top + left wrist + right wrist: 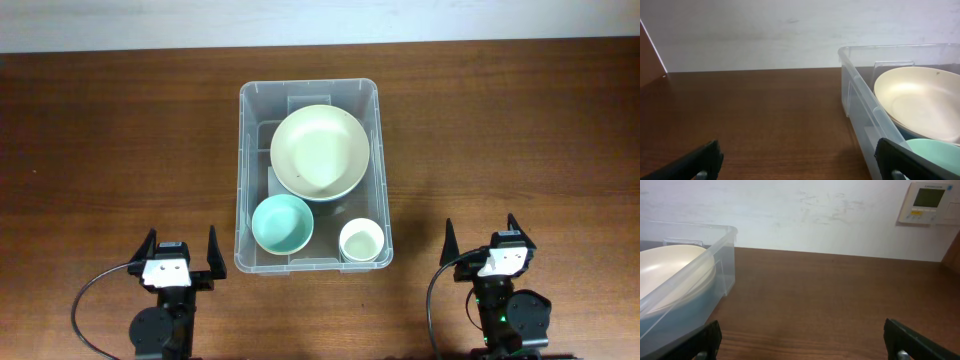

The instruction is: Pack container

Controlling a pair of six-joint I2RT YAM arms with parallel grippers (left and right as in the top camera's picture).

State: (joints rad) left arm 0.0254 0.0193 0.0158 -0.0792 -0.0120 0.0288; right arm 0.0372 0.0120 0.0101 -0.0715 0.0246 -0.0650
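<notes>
The clear plastic container (245, 180) stands at the table's middle. Inside it a large cream bowl (320, 152) leans at the back, a teal bowl (282, 223) sits front left and a small cream bowl (362, 241) front right. The container (860, 100) also shows in the left wrist view with the cream bowl (920, 102) and teal bowl (937, 152), and in the right wrist view (715, 255). My left gripper (181, 248) is open and empty, left of the container's front. My right gripper (480, 236) is open and empty, to the container's right.
The brown wooden table (110, 140) stretches on both sides of the container. A white wall runs behind the table's far edge, with a thermostat panel (927, 202) in the right wrist view.
</notes>
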